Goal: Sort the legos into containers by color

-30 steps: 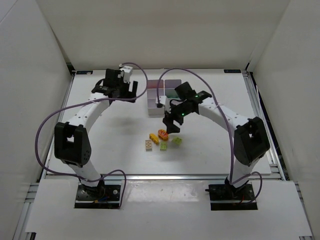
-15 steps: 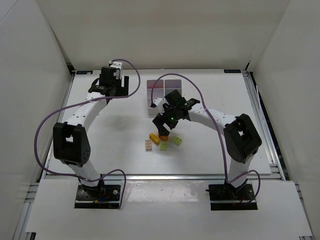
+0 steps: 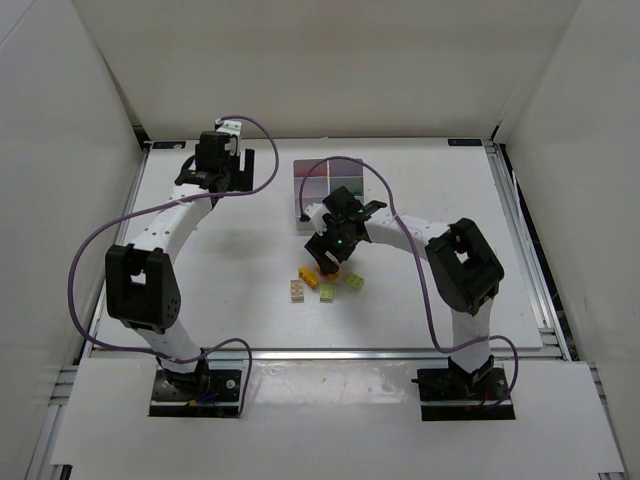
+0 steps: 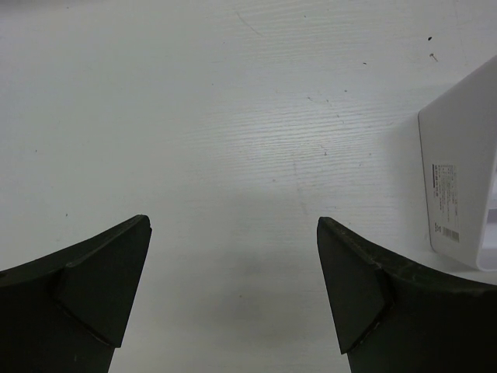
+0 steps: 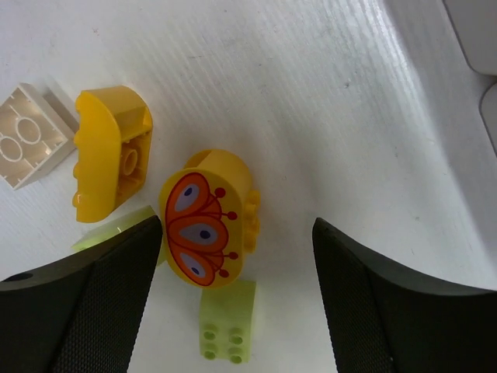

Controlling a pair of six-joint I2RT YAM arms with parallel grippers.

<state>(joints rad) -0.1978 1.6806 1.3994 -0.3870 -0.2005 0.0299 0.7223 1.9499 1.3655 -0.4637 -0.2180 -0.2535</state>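
Observation:
Several legos lie in a loose group in front of the containers (image 3: 325, 185). A yellow brick with an orange butterfly print (image 5: 206, 229) lies between my right gripper's open fingers, close to the left finger and not gripped. A plain yellow brick (image 5: 112, 159), a white brick (image 5: 27, 144) and a lime brick (image 5: 227, 330) lie around it. A second lime brick (image 5: 116, 231) is partly hidden by the left finger. My right gripper (image 5: 237, 260) (image 3: 328, 258) hovers low over the group. My left gripper (image 4: 233, 256) (image 3: 226, 172) is open and empty over bare table, left of the containers.
A white wall of the container block (image 4: 458, 179) shows at the right edge of the left wrist view, and a corner of it (image 5: 474, 39) at the top right of the right wrist view. White walls enclose the table on three sides.
My right gripper has moved down over the butterfly brick. My left gripper has shifted slightly left and back.

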